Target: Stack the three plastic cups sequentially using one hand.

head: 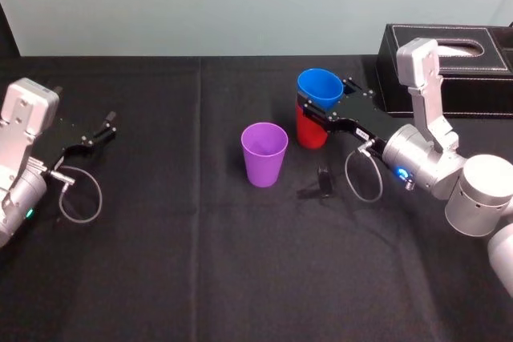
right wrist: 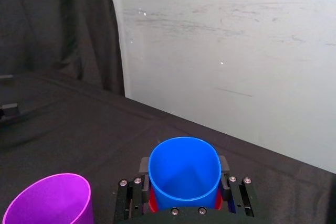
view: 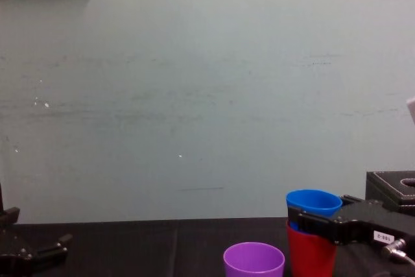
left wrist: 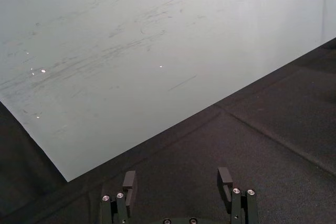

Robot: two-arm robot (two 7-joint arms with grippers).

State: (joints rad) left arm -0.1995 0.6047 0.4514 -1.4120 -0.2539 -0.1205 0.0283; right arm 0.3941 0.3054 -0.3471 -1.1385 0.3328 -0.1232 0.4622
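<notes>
My right end effector [head: 325,100] clasps the blue cup [head: 319,84] just below its rim, upright and partly sunk in the red cup [head: 311,134], so it nests straight. The purple cup [head: 264,152] stands just beside on the tabletop [head: 200,262]; my left end effector [head: 104,127] lies released, well apart.

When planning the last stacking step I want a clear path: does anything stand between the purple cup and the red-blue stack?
Nothing visible does. Bare black cloth separates the purple cup from the red cup, where the right pincer holds the blue cup nested inside. The left pincer rests open at far left.
</notes>
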